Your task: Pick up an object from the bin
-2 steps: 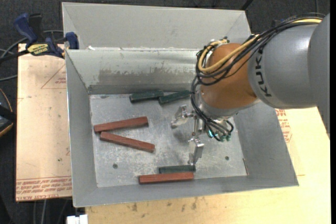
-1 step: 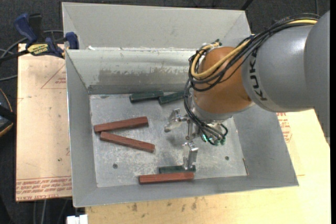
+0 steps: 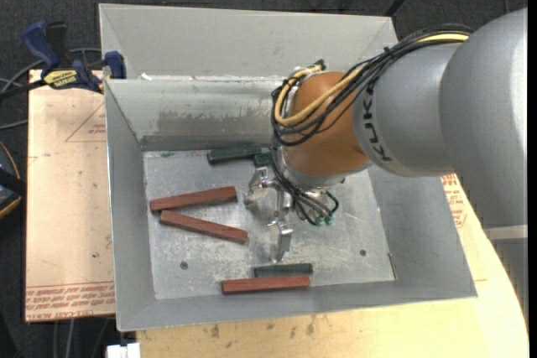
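My gripper hangs low over the middle of the bin floor, its fingers pointing toward the front. Nothing shows between them. Just in front of the fingertips lies a short dark green bar, and right in front of that a reddish-brown bar along the front wall. To the gripper's left a reddish-brown bar lies slanted on the floor.
Another reddish-brown bar lies at the left, above the slanted one. A dark green bar rests by the back wall, partly under the arm's orange cover. A green-and-white bit shows beside the cables right of the gripper.
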